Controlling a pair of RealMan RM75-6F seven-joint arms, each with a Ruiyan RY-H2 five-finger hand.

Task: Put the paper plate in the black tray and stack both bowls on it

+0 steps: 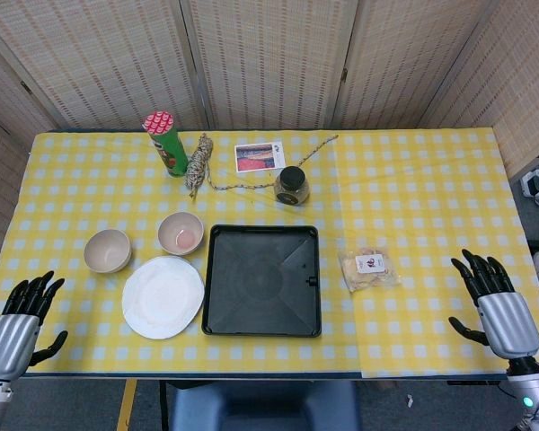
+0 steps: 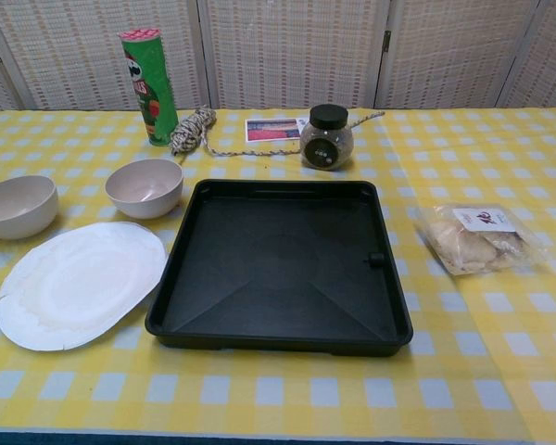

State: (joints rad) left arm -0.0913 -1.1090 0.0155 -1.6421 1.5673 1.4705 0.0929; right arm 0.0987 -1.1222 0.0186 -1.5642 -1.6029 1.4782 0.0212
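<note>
Currently: plate (image 1: 163, 296) beside tray (image 1: 262, 279), front desk edge | both bowls (image 1: 107, 250) behind plate | left hand (image 1: 20, 323), right hand (image 1: 496, 303) fingers spread, empty

The paper plate (image 1: 163, 296) lies just left of the tray (image 1: 262, 279), between the left hand's fingers (image 1: 34, 292) and the tray. Both bowls (image 1: 107, 250) (image 1: 181, 233) sit behind the plate, beyond those fingertips. A snack bag (image 1: 368, 268) rests between the tray and the right hand's fingers (image 1: 481, 272).
</note>
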